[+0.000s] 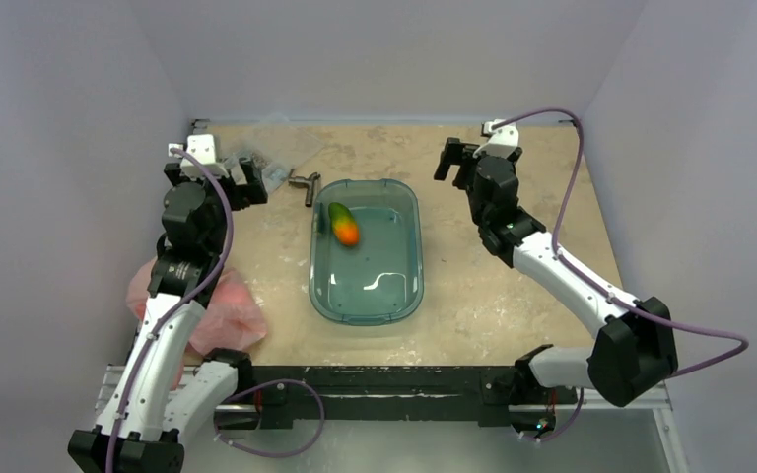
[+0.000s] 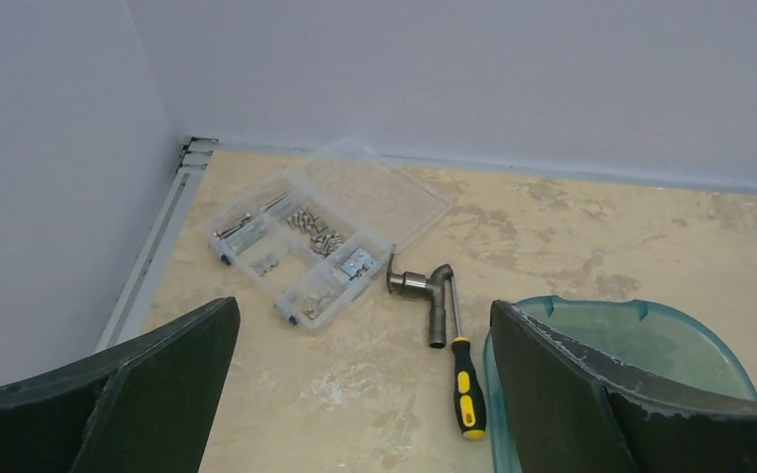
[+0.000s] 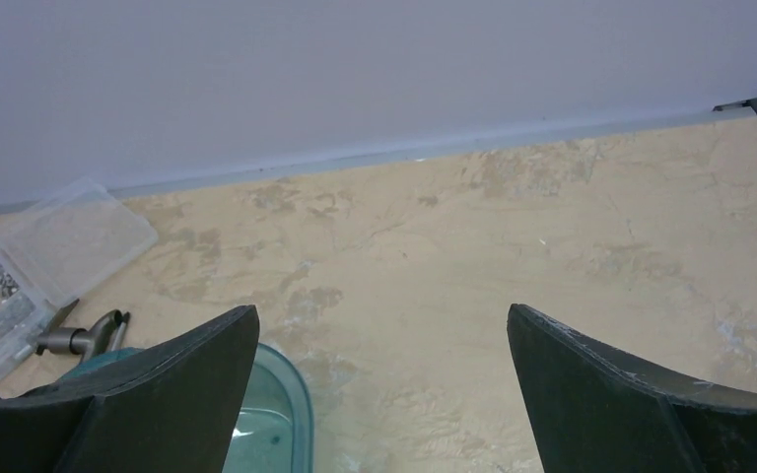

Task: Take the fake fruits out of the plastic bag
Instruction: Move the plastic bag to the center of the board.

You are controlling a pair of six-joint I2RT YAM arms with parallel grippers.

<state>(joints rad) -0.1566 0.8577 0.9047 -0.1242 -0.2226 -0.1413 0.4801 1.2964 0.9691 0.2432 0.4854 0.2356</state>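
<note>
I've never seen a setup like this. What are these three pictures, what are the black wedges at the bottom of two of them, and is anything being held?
Two robot arms stand at a table's near edge. One camera looks down from above; the others ride on each wrist, so the black wedges are the gripper fingers. The left gripper and right gripper are open and hold nothing. On the beige table lie a teal see-through tub holding a green-to-orange mango-like fruit, a crinkly pink plastic bag under the left arm, a clear parts box, a metal fitting and a yellow-handled screwdriver.

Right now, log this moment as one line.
left gripper: open, empty | right gripper: open, empty | plastic bag: untouched, near-left | tub: holds mango
</note>
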